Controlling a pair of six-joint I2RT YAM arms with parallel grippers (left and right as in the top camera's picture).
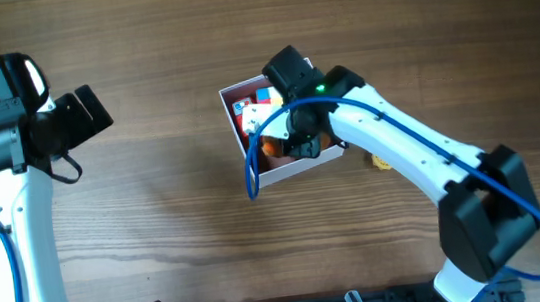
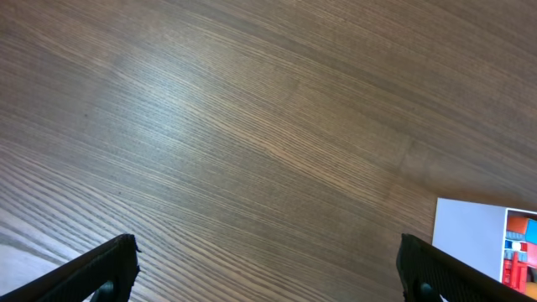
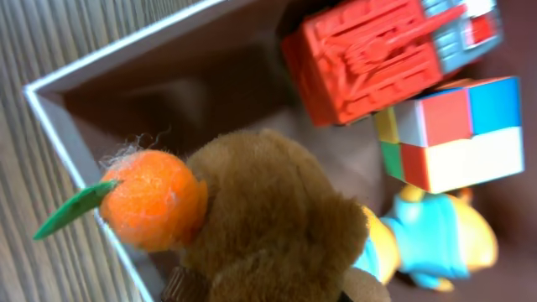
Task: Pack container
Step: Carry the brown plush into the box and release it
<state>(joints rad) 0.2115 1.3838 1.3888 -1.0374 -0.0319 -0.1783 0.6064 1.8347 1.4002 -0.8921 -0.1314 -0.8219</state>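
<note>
The container (image 1: 290,173) is a white-walled square box at the table's middle; its corner also shows in the left wrist view (image 2: 466,231). My right gripper (image 1: 299,144) is over its near part. In the right wrist view the fingers (image 3: 256,290) are shut on a brown plush toy (image 3: 268,218) with an orange fuzzy ball (image 3: 151,200) and green leaf, up at the container's (image 3: 126,47) rim. A red toy (image 3: 361,59), a colour cube (image 3: 449,134) and a blue-and-yellow figure (image 3: 432,235) lie inside. My left gripper (image 2: 268,270) is open and empty over bare wood, far left (image 1: 93,111).
A small yellow object (image 1: 381,161) lies on the table just right of the container. The right arm's blue cable (image 1: 250,173) hangs past the container's left wall. Wooden tabletop all round.
</note>
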